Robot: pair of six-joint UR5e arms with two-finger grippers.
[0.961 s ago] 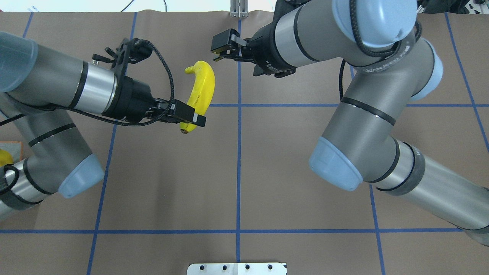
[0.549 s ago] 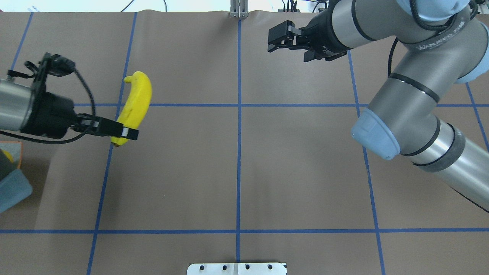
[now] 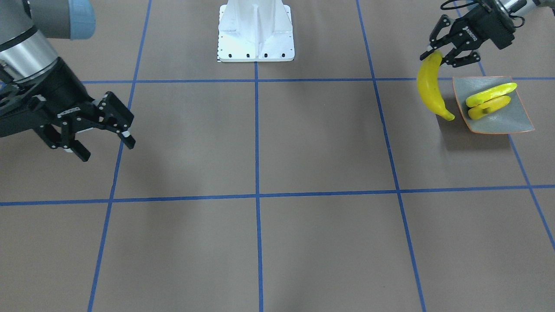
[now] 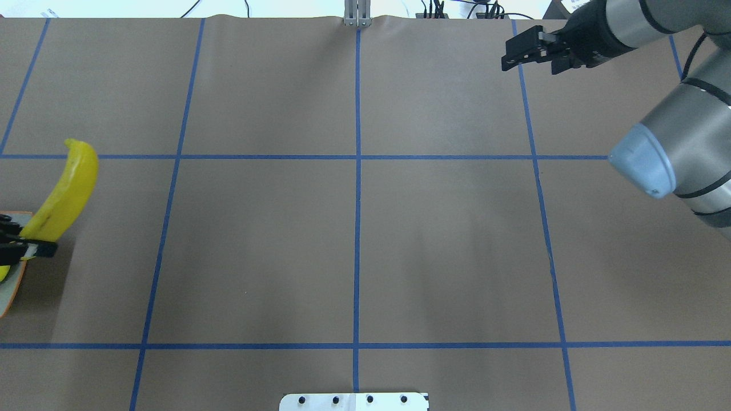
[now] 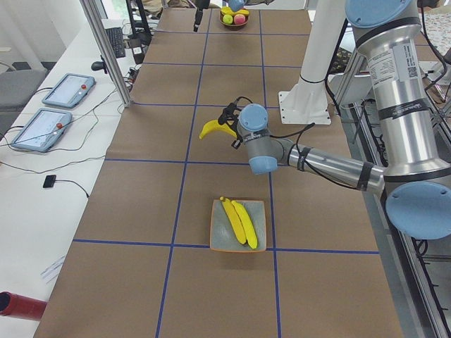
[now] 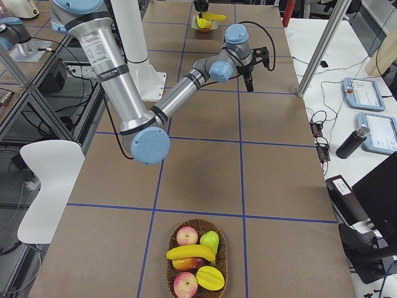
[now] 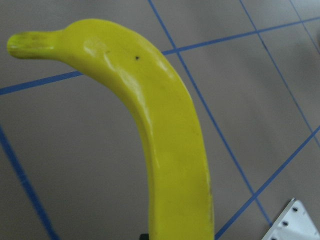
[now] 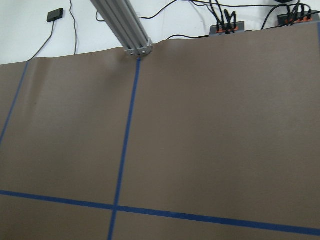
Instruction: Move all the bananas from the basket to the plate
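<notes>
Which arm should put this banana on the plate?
The left one. The left gripper holds the long banana just beside the plate, where two bananas lie. The right gripper is open, empty and far off on the other side.

The overhead view's left edge cuts off the plate and left gripper.

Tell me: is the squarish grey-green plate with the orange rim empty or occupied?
Occupied: two glossy yellow bananas lie side by side on the plate; a third banana hangs in the left gripper, not on it.
</notes>
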